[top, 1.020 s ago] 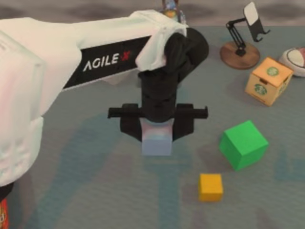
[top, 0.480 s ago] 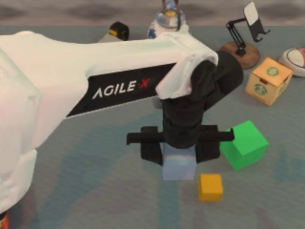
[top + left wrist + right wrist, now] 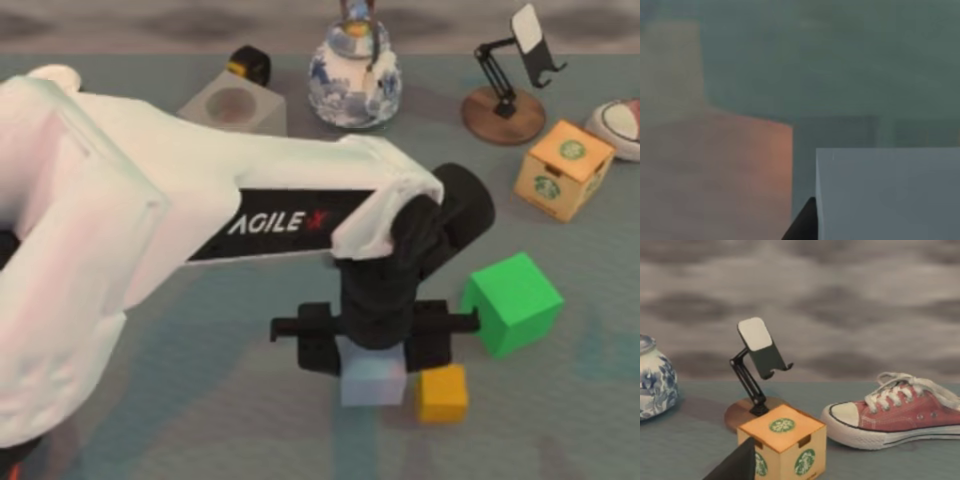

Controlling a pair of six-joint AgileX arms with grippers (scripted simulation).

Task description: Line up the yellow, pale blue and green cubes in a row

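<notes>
My left gripper [image 3: 373,345] is shut on the pale blue cube [image 3: 373,381], low over the table in the top view. Just right of it, close or touching, sits the small yellow cube [image 3: 442,392]. The green cube [image 3: 511,303] stands farther right and back, beside the gripper's right finger. The left wrist view shows the pale blue cube [image 3: 890,195] filling the near corner, one dark fingertip [image 3: 805,225] against its side, and the yellow cube [image 3: 715,175] blurred alongside. My right gripper [image 3: 735,467] shows only at the edge of the right wrist view, away from the cubes.
Along the back stand a grey block with a round hollow [image 3: 235,103], a blue-and-white jar [image 3: 355,70], a phone stand [image 3: 505,100], a tan box with green logos [image 3: 563,168] and a red sneaker [image 3: 620,125]. The left arm covers the table's left half.
The left gripper carried the pale blue cube to the right and toward the front, then lowered it beside the yellow cube. The green and yellow cubes have not moved.
</notes>
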